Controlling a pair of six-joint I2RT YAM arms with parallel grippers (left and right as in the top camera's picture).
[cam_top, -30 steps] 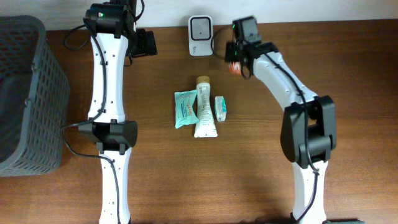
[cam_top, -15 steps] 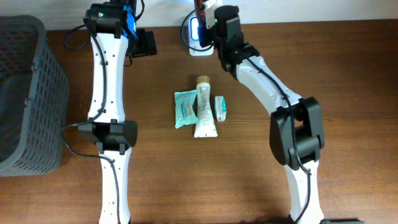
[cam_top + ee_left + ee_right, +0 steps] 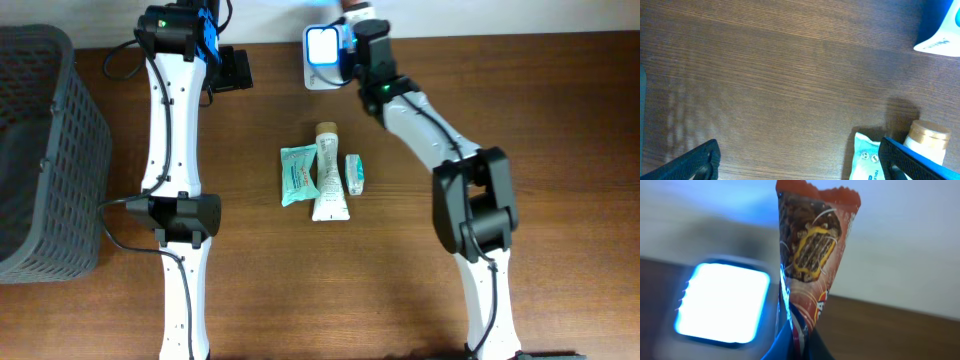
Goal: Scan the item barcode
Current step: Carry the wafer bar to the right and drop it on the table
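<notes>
Overhead view showed your right arm [image 3: 430,115] stretched to the far edge of the table [image 3: 560,150]. Its wrist was just beside the scanner [image 3: 322,45], whose window was lit bright blue-white.

Right wrist view showed your right gripper [image 3: 797,347] clamped on the lower end of the snack packet [image 3: 812,250], a red-brown wrapper printed with a chocolate bar. The packet stood upright above the fingers, crimped edge uppermost. In that view it was just to the right of the glowing scanner window. The face turned toward the wrist camera carried the picture print. I could not tell whether packet and scanner touched.

Your left gripper [image 3: 800,165] had its fingers spread wide with only bare wood between them. It was held above the table toward the far left side. Left wrist view caught a corner of the scanner at upper right. At lower right it caught the tan cap of the tube [image 3: 926,140] and one end of the teal sachet [image 3: 867,160].

Overhead, three items lay side by side at mid-table, well apart from both grippers. The teal sachet was on the left. The white tube was in the middle, cap pointing toward the scanner. A small packet [image 3: 355,173] was on the right. The sachet lay against the tube, and the small packet lay just beside it. A dark mesh basket [image 3: 40,150] stood at the table's left edge.
</notes>
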